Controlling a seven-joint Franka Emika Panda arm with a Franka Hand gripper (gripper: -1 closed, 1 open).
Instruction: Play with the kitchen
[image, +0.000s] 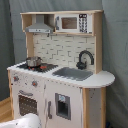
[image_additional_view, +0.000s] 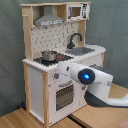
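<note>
In both exterior views a grey curtain (image: 117, 45) hangs behind everything, and the floor (image_additional_view: 20, 119) is light wood. The kitchen (image: 57, 75) stands tall on that floor, in the middle. Its front points to about 7 o'clock in the first exterior view and to about 5 o'clock in the second exterior view. On its top, from left to right in the first exterior view, sit a pot (image: 33, 61), a sink (image: 73, 73) and a faucet (image: 85, 58). In the second exterior view the white arm (image_additional_view: 92, 80) is close to the oven (image_additional_view: 65, 95). I cannot tell if its gripper is spread or pressed together.
</note>
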